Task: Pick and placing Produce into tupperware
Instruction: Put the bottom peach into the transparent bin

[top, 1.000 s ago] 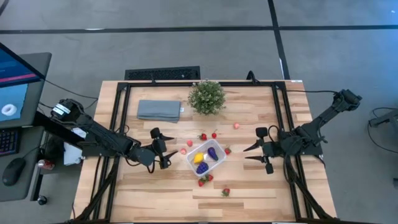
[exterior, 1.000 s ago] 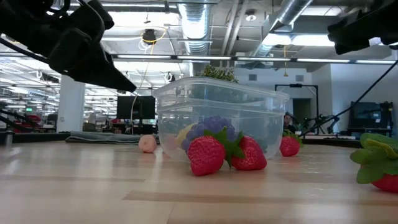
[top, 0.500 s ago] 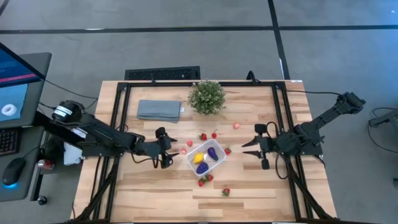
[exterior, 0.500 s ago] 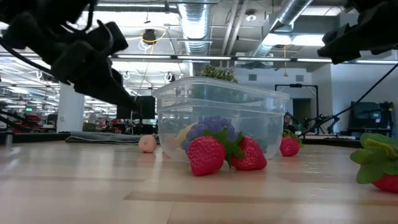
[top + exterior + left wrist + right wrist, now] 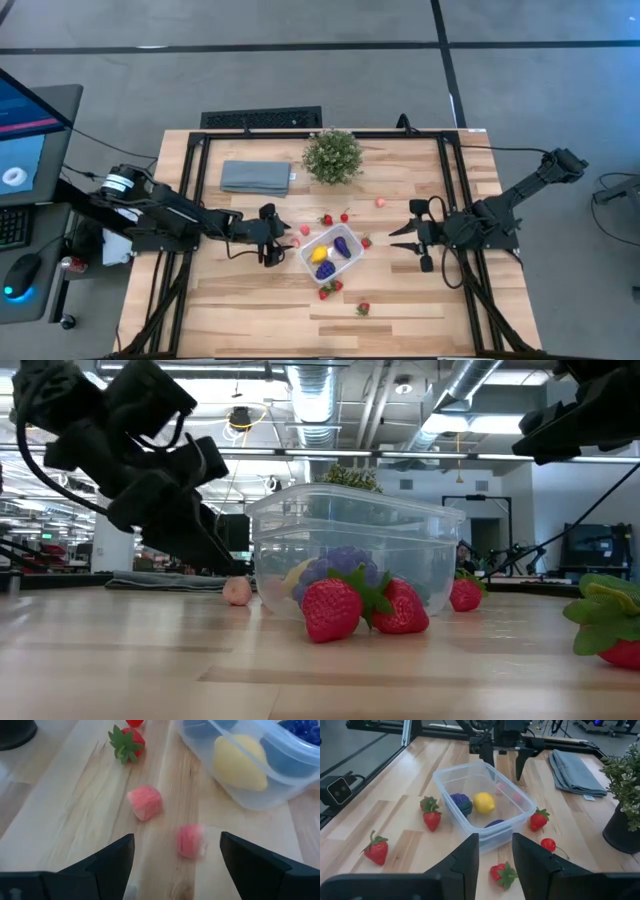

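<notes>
The clear tupperware [image 5: 333,252] sits mid-table and holds a yellow piece [image 5: 320,254] and two dark purple pieces [image 5: 342,246]. Two small pink pieces [image 5: 145,802] [image 5: 190,840] lie on the wood by its left side. My left gripper [image 5: 283,242] is open and low over them, and the nearer pink piece lies between its fingertips [image 5: 112,857], untouched as far as shows. Red strawberries lie around the box [image 5: 327,219] [image 5: 366,241] [image 5: 325,292] [image 5: 363,308]. My right gripper [image 5: 400,240] is open and empty, to the right of the box.
A bushy potted plant [image 5: 332,155] and a folded grey-blue cloth [image 5: 256,176] sit at the far side. Two strawberries [image 5: 330,610] lie against the box's near side. More small red pieces [image 5: 345,216] [image 5: 380,202] lie beyond the box. Black frame rails run along the table's edges.
My left gripper has gone toward the table's right edge and down, closing on the two pink pieces beside the tupperware, still open. My right gripper has shifted slightly toward the far edge. No produce has moved.
</notes>
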`<state>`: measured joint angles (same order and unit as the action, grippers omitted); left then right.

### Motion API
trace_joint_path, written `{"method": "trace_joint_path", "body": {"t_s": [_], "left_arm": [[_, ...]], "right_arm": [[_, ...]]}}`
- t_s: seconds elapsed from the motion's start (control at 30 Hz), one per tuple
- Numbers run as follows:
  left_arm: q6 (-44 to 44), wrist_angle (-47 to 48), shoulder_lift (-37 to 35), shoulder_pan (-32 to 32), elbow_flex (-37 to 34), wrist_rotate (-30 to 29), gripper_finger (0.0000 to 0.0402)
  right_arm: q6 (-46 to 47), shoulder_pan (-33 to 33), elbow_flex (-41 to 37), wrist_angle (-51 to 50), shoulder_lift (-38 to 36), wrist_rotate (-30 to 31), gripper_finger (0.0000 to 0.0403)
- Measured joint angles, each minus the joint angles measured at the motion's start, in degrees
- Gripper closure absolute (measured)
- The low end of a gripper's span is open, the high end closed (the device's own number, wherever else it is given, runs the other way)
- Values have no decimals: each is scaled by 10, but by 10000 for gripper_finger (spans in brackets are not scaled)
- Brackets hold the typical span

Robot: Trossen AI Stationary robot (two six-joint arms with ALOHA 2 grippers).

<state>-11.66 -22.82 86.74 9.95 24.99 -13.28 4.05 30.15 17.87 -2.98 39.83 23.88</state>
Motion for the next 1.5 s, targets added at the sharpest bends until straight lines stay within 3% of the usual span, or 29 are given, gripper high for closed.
{"method": "trace_joint_path", "body": {"t_s": [0.3,1.5], "left_arm": [[15,-44,42,-20,0,51,144],[26,-79,53,-21,0,75,145]], "right_arm": [[0,0,0,-1,0,0,264],[0,0,0,0,0,1,270]]}}
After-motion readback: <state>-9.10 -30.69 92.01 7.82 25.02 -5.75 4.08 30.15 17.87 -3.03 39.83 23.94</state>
